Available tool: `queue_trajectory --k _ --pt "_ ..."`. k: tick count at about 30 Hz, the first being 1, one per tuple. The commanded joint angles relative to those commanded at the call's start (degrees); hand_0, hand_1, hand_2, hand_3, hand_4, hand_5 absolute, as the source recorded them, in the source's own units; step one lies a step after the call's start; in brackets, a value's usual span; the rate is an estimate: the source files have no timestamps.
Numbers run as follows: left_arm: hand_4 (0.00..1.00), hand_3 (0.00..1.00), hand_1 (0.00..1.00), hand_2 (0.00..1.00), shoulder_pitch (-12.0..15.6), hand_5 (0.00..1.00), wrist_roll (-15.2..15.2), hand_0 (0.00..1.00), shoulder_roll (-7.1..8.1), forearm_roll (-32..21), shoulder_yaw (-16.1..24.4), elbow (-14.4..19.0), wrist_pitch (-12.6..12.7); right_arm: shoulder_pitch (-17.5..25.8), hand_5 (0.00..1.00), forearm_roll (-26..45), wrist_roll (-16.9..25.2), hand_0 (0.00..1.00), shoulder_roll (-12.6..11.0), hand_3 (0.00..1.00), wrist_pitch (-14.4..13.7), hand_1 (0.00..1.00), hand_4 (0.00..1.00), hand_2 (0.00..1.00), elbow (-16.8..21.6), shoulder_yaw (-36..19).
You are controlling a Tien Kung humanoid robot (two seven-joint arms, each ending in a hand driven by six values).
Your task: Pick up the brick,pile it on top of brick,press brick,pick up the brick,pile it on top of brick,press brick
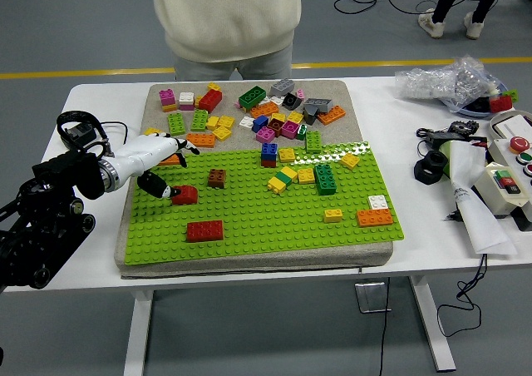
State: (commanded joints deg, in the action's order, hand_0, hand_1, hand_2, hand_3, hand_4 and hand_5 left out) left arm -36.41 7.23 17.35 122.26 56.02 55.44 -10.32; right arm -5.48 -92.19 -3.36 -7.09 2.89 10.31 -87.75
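A small red brick (185,195) sits on the green baseplate (266,226) near its left edge. A larger flat red brick (204,230) lies a little in front of it, and a brown brick (217,177) stands just behind and to the right. My left hand (176,172) reaches in from the left over the plate's left edge. Its white fingers (170,150) are spread above the plate and its dark thumb ends right beside the small red brick, holding nothing. My right hand is out of view.
Many loose bricks (249,110) lie on the grey mat behind the plate. A blue-on-red stack (269,154), a green brick (324,178) and an orange brick (375,217) stand on the plate. A person (229,18) stands at the far side. A control box (507,185) sits at the right.
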Motion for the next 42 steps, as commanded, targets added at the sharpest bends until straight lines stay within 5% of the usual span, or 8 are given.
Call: queue_trajectory --k 28,29,42 --pt "0.910 0.824 0.876 0.706 -2.09 0.074 -0.45 0.956 -2.47 -2.14 -0.97 -7.78 -1.97 -0.04 0.689 0.71 0.09 0.763 -0.12 0.745 -0.12 0.679 0.998 0.723 0.00 0.07" --pt "0.852 0.775 0.853 0.626 -2.13 0.049 -0.47 0.941 -2.48 -2.18 -0.96 -7.86 -1.99 -0.04 0.690 0.72 0.09 0.763 -0.12 0.745 -0.13 0.679 0.998 0.723 0.00 0.07" --pt "0.813 0.707 0.828 0.597 -2.45 0.034 -0.54 0.916 -2.93 -3.36 -1.18 -9.48 -2.49 -0.04 0.689 0.78 0.12 0.763 -0.16 0.745 -0.14 0.679 0.998 0.723 0.00 -0.02"
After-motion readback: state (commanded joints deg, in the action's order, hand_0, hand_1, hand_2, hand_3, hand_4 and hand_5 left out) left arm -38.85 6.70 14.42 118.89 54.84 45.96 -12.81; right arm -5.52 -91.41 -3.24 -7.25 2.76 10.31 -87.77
